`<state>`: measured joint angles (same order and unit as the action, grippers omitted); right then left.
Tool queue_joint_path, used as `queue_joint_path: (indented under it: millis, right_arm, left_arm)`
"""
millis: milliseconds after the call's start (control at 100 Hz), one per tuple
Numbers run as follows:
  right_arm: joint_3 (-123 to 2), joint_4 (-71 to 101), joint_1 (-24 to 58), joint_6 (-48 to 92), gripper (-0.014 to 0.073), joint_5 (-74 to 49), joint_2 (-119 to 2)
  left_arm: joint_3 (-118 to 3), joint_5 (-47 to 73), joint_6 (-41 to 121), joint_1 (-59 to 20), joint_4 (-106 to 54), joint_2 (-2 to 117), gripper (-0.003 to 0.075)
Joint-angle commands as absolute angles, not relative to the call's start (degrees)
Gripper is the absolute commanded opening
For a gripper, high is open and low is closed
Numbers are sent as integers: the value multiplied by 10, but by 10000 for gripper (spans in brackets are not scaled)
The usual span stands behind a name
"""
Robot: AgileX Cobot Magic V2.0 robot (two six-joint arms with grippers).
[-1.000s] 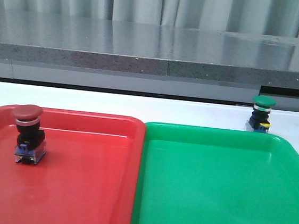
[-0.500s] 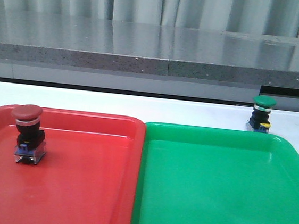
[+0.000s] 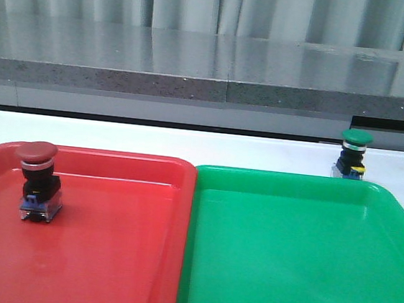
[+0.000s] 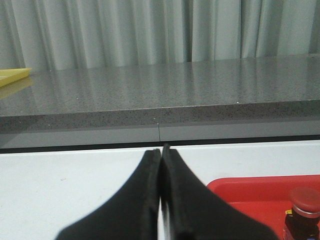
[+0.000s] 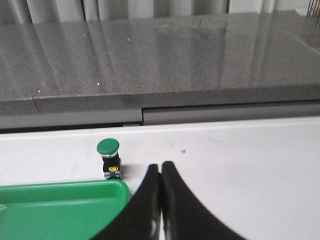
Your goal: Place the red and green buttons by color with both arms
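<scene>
White table [image 3: 153, 139]; red button [image 4: 305, 210] cut off at left-wrist frame edge.

Three forward-facing cameras, set low
The front view looks across the table [image 3: 188, 143] from close above the trays; each wrist view looks past its own fingers, showing a different tray corner.

red tray [image 3: 104, 257], green tray [image 3: 297, 277], black fingers [image 4: 145, 200].
</scene>
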<state>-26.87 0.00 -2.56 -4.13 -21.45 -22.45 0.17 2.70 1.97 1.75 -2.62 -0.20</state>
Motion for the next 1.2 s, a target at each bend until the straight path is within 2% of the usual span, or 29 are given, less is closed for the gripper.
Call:
queue_joint_path:
  millis: [0, 160, 370, 470, 540, 660, 710, 760, 1190]
  right_arm:
    - [-312, -3, -28, -43, -64, -192, -289]
    - [-364, 8, -27, -43, -64, -202, -406]
    - [-471, 33, -24, -43, -62, -293, -541]
    - [-524, 33, -12, -41, -15, -337, -605]
    - [-559, 33, -1, -35, 112, -362, -647]
    - [-614, 33, 19, -34, 458, -390, -713]
    - [-635, 33, 27, -34, 559, -400, -737]
    - [-659, 34, 34, -34, 616, -409, -761]
    - [-845, 53, 55, -39, 627, -510, -965]
  left_arm:
    - [8, -14, 15, 18, -32, -21, -20]
    - [8, -14, 15, 18, -32, -21, -20]
    - [8, -14, 15, 18, -32, -21, -20]
    - [8, -14, 15, 18, -32, -21, -20]
    - [8, -14, 15, 18, -32, -21, -20]
    - [8, -14, 15, 18, -32, -21, -20]
    - [8, -14, 15, 18, -32, -21, -20]
    - [8, -14, 15, 18, -32, -21, -20]
    - [8, -14, 15, 18, -32, -21, -20]
